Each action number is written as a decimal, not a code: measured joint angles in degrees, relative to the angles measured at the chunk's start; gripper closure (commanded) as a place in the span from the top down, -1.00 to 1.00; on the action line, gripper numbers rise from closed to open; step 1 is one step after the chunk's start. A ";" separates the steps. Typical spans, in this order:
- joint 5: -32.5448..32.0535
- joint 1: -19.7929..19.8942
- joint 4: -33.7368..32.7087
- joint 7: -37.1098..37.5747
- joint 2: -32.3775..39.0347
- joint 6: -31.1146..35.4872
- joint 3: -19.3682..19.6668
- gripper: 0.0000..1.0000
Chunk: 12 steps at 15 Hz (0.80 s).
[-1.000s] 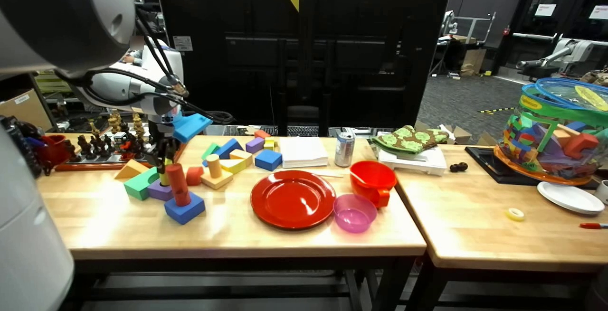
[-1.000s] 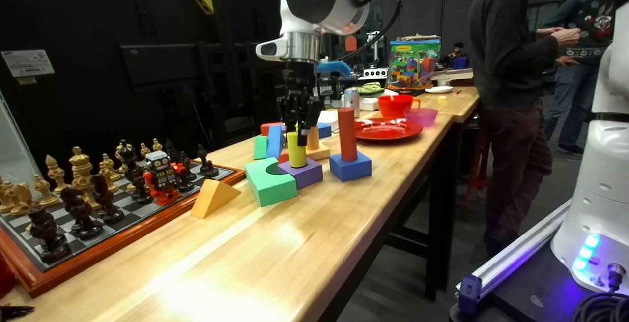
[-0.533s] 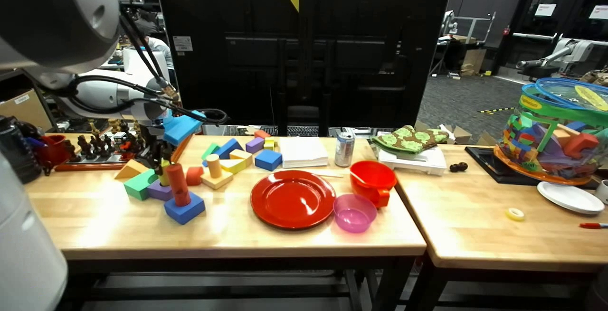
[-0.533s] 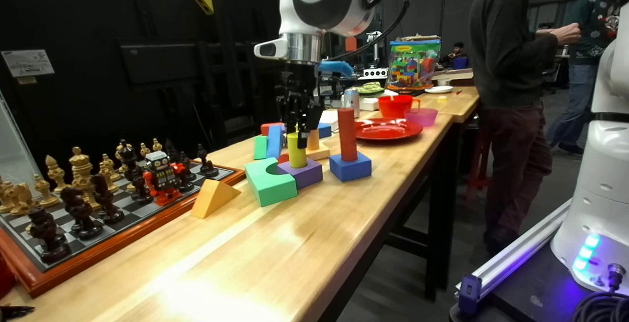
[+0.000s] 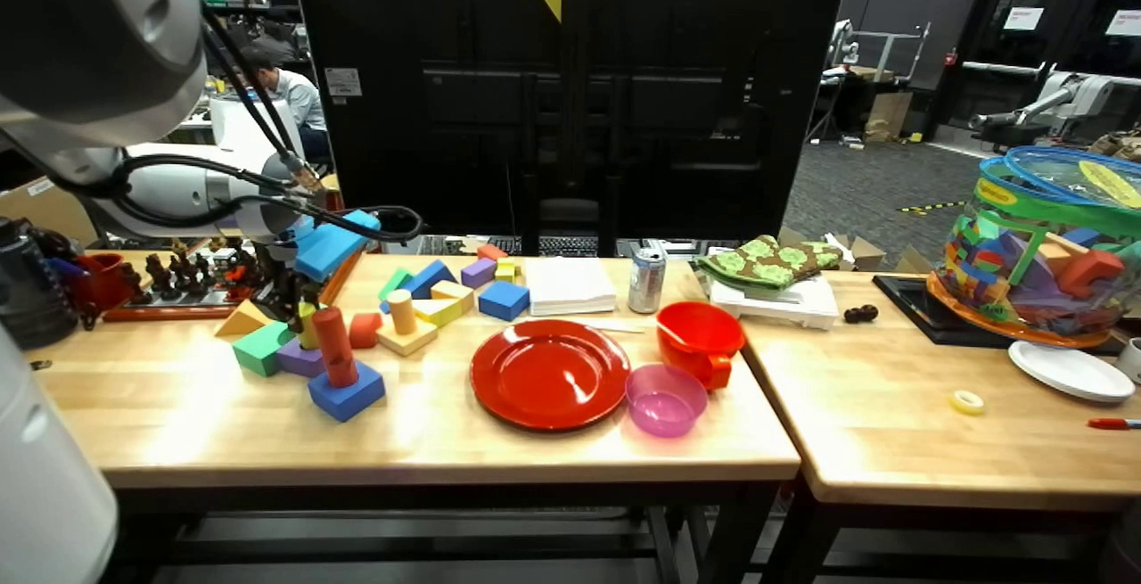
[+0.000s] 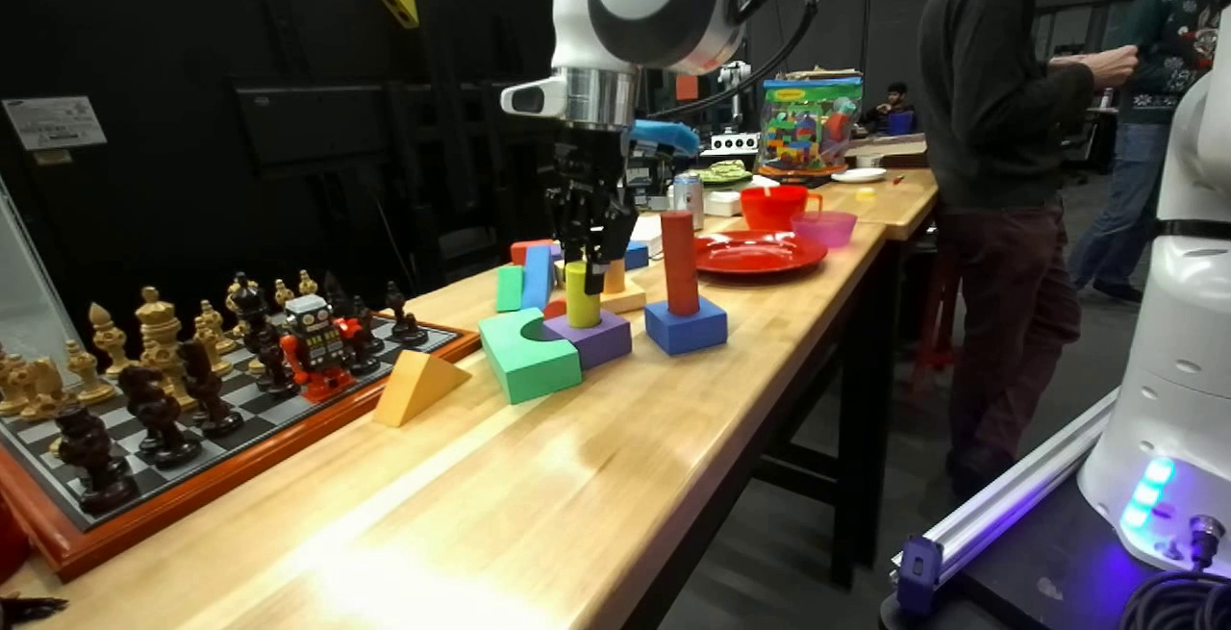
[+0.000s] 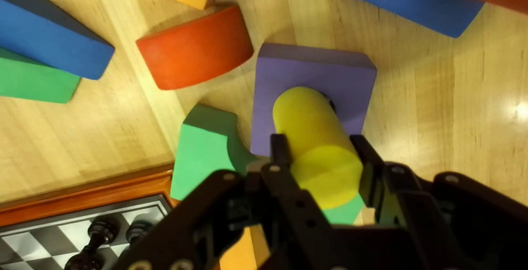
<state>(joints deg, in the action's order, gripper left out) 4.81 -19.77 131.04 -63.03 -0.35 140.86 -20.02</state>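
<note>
My gripper (image 7: 319, 146) is shut on an upright yellow cylinder (image 7: 328, 175), a finger on each side near its top. The cylinder's foot stands on a flat purple block (image 7: 350, 76), with a dark bit of a hole showing beside it. In both exterior views the cylinder (image 6: 582, 298) (image 5: 308, 327) is partly hidden by fingers or a red cylinder. A green block with a curved notch (image 7: 202, 150) lies beside the purple block. A red curved block (image 7: 198, 49) lies near. A red cylinder (image 6: 679, 264) stands upright on a blue block (image 6: 686, 327) close by.
A chessboard (image 6: 269, 444) with pieces and a toy robot stands near an orange triangular block (image 6: 418, 390). A tan peg on a base (image 5: 403, 312) and several blocks lie behind. A red plate (image 5: 550, 374), red cup (image 5: 695, 325), pink bowl (image 5: 667, 401) and can (image 5: 646, 281) stand farther along.
The arm and wrist have shifted and tilted slightly, leftward in one view. The yellow cylinder's top has moved very slightly with the fingers; its foot stays on the purple block. Other blocks have not moved.
</note>
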 measured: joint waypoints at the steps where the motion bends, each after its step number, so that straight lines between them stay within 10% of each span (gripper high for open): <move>1: -1.08 -0.25 0.24 0.98 -0.11 0.13 -0.04 -0.69; 12: -6.13 -0.98 1.00 5.92 -0.23 -2.05 -0.65 -0.69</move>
<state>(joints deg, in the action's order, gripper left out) -1.32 -20.75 132.04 -57.11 -0.58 138.82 -20.67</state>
